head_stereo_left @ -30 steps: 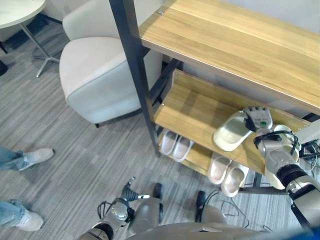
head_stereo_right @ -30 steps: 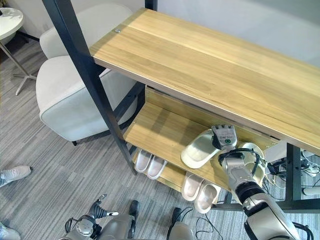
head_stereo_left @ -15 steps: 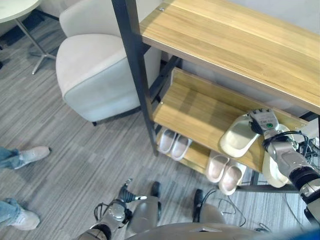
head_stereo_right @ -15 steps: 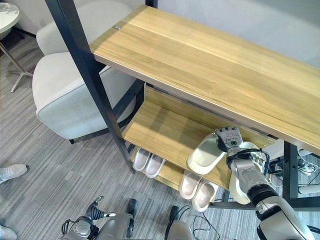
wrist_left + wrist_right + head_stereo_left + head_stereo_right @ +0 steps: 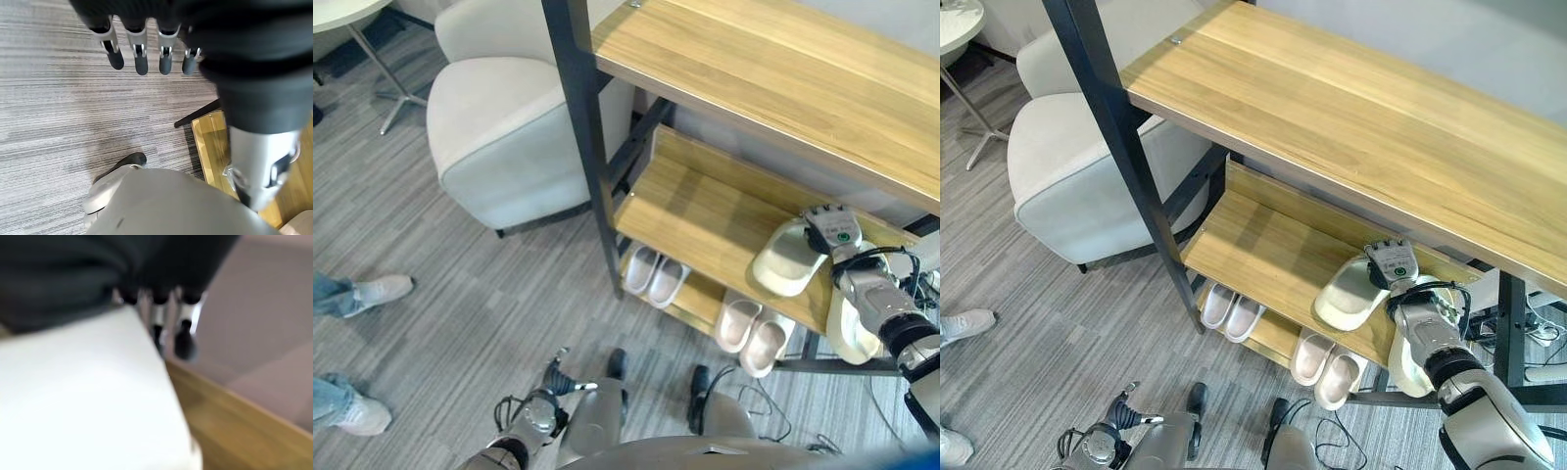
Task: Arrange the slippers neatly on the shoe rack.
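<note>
Left hand is hanging low over the carpet, fingers straight and relaxed, holding nothing.

Two slipper pairs are already sitting on the bottom shelf: the left pair and the right pair, each side by side, toes inward.

Right hand is reaching onto the middle shelf, gripping the heel end of the pale green slipper. Can't tell whether its fingers are curled on that slipper or just pushing it; the right wrist view is too close to settle it. Its mate, the second green slipper, is lying at the shelf's right end under the forearm, its heel overhanging the front edge.

Risks, as I judge them:
- forearm is crossing over the second green slipper; any sweep sideways or pull-back could be knocking it off the shelf
- pale green slipper is lying angled, so pushing at one end may be spinning it rather than squaring it up
- top shelf is sitting close above the wrist, limiting lift

Further out: black rack post, white armchair, a round table. A person's shoes are standing on the carpet well left of the rack, not in the way.
</note>
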Motion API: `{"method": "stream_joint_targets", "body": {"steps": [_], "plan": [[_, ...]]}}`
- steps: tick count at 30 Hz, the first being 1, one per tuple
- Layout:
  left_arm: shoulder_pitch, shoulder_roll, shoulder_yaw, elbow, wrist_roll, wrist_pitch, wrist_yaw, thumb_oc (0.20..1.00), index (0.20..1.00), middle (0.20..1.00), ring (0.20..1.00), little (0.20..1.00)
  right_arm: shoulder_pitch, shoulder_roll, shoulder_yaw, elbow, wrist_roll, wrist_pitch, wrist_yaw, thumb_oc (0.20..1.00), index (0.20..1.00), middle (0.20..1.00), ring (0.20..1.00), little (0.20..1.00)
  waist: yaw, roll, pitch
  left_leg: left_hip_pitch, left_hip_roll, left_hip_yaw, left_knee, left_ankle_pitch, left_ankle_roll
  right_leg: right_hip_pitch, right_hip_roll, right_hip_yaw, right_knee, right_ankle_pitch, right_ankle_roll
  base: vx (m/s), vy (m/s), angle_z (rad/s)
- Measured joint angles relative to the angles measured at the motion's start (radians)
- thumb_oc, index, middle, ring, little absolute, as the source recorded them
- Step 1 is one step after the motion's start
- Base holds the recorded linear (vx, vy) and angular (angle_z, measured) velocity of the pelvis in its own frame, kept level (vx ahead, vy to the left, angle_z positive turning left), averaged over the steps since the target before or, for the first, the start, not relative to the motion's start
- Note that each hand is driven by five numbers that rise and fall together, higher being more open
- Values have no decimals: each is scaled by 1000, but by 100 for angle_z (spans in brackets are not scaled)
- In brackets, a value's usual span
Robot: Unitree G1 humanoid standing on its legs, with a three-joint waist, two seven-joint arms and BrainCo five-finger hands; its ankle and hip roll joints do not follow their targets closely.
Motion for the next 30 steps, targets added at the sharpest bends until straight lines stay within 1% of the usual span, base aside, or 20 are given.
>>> {"method": "stream_joint_targets", "body": {"steps": [2, 6, 9, 10, 13, 19, 26, 30], "plan": [[-7, 0, -2, 1, 0, 1, 0, 1000, 1000, 1000, 1000, 1000, -10, -26, 21, -1, -1, -3, 0, 200, 200, 200, 200, 200, 0, 3, 2, -6, -1, -10, 0, 8, -7, -2, 0, -10, 3, 1, 0, -8, -45, 13], [-10, -1, -4, 1, 0, 1, 0, 1000, 1000, 1000, 1000, 1000, -17, -69, 62, -16, -1, -16, 7, 200, 200, 200, 200, 200, 6, 8, 6, -7, 0, -21, -1, 11, -10, -2, 0, -17, 12, -5, -2, -12, -44, 9], [-13, -2, -19, 0, 0, 0, 0, 1000, 1000, 1000, 1000, 1000, -17, -106, 78, -44, -1, -34, 19, 200, 200, 200, 200, 200, 5, 18, 12, -7, 0, -22, -2, 12, -12, -2, 0, -18, 14, -5, -3, -6, -27, 0], [-13, -2, -21, 0, 0, 0, 0, 1000, 1000, 1000, 1000, 1000, -17, -124, 96, -55, -1, -49, 21, 200, 200, 200, 200, 200, 3, 19, 12, -7, 1, -23, -2, 13, -13, -4, 2, -18, 15, -9, -9, 2, -36, 0], [-13, -1, -21, 0, 0, 0, -1, 1000, 1000, 1000, 1000, 1000, -14, -138, 104, -62, -2, -65, 22, 200, 200, 200, 200, 200, 4, 19, 12, -7, 2, -25, -6, 15, -15, -5, 2, -21, 16, -11, -11, 1, -26, 1], [-15, -1, -21, 0, 1, 0, -1, 1000, 1000, 1000, 1000, 1000, -12, -143, 103, -55, -2, -73, 23, 200, 200, 200, 200, 200, 2, 16, 11, -4, 3, -39, -17, 28, -16, -5, 3, -34, 21, -12, -10, -2, -21, 6], [-15, 1, -22, 0, 2, 0, -1, 1000, 1000, 1000, 1000, 1000, -9, -143, 106, -42, -18, -88, 24, 200, 200, 200, 200, 200, 3, 13, 9, -3, 3, -43, -17, 30, -20, -5, 3, -38, 31, -15, -11, -2, -3, 1], [-14, 3, -22, 0, 2, -1, -1, 1000, 1000, 1000, 1000, 1000, 5, -143, 105, -39, -26, -89, 25, 200, 200, 200, 200, 200, 4, 8, 7, -4, 3, -43, -17, 30, -18, -7, 2, -38, 35, -19, -18, 0, 0, 0]]}}
